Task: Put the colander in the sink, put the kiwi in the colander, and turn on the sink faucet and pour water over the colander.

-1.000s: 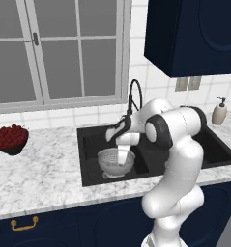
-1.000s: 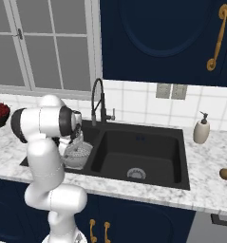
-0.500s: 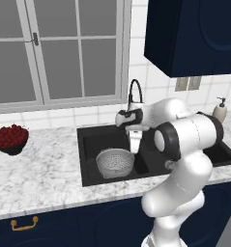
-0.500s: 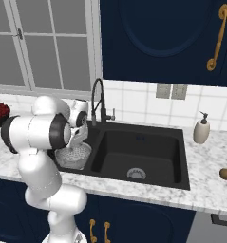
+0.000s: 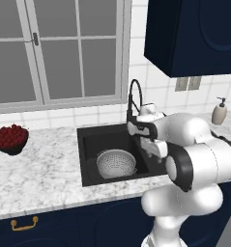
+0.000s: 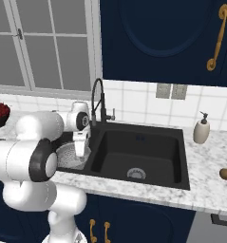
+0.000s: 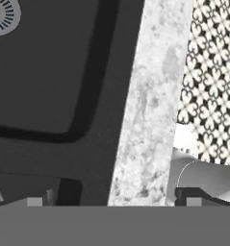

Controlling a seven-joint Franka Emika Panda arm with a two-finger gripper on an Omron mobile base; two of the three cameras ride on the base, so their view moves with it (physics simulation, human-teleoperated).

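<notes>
resting in sink [image 5: 88, 144], colander [image 5: 116, 164], arm hiding its rim, claw [image 7: 114, 202] wide open, empty

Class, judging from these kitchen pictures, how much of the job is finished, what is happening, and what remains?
Done: the colander sits in the sink. In hand: nothing; the open pincer hangs over the sink's front edge. Left: the kiwi lies on the counter right of the sink, and no water runs from the faucet.

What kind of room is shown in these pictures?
A kitchen, rendered in simulation: a black sink set in a marble counter, a tall black faucet, navy cabinets, and a colander in the basin.
</notes>
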